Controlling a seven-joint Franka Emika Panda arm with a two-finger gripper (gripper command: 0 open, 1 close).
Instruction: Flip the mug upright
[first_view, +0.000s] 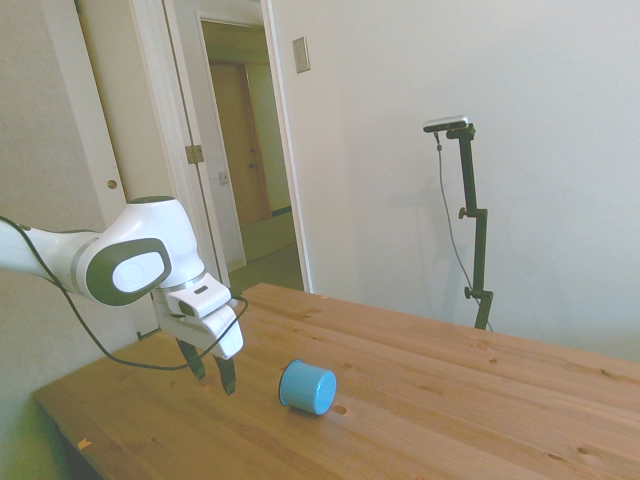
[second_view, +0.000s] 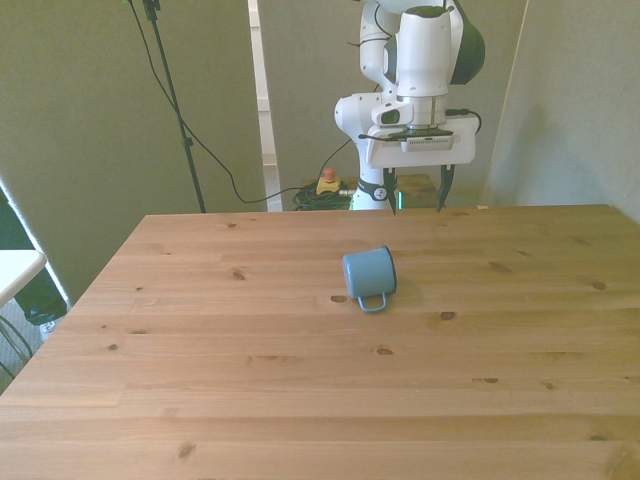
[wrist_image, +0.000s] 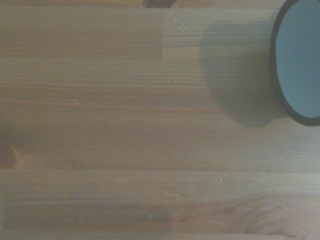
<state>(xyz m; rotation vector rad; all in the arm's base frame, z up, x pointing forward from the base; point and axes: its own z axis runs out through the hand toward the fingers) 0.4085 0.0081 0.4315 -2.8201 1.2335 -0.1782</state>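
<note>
I see the mug (first_view: 307, 388) lying on its side mid-table (second_view: 200, 330), handle (second_view: 372, 301) down against the wood, with the gripper (second_view: 418, 201) spread and empty near it toward the far edge, and I worry the round wall rolls away if one finger touches first.
</note>
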